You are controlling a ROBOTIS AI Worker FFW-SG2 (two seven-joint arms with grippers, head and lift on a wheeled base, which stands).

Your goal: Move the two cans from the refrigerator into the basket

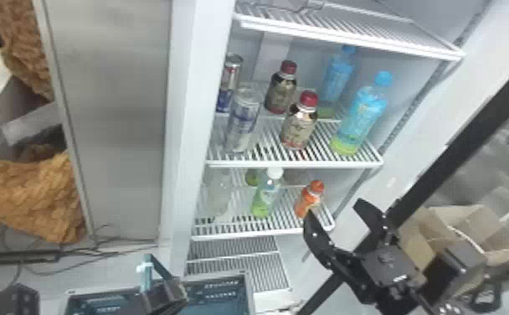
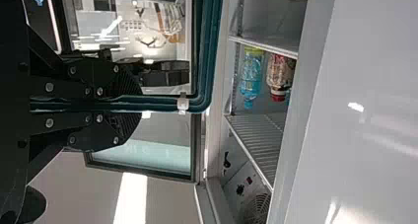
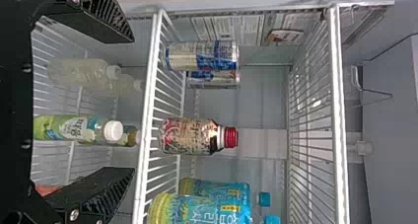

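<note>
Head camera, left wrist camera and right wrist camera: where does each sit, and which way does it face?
Head view: on the head, facing forward and down at the refrigerator; both arms show.
Left wrist view: on the left wrist, facing past the left hand, shut on the basket's handle.
Right wrist view: on the right wrist, facing the shelves past the open right hand.
Head and right wrist views share the cans.

Above and beyond the right gripper (image 1: pixel 335 209), a white wire shelf (image 1: pixel 295 164) carries two silver-and-blue metal cans (image 1: pixel 243 121), two brown-labelled, red-capped bottles (image 1: pixel 299 130) and two blue, blue-capped plastic bottles (image 1: pixel 360 119). On the lower white wire shelf (image 1: pixel 245 234), an orange plastic bottle (image 1: pixel 308 200) stands nearest the gripper; farther off stand a green, white-capped bottle (image 1: pixel 266 196) and clear bottles (image 3: pixel 79 72).
</note>
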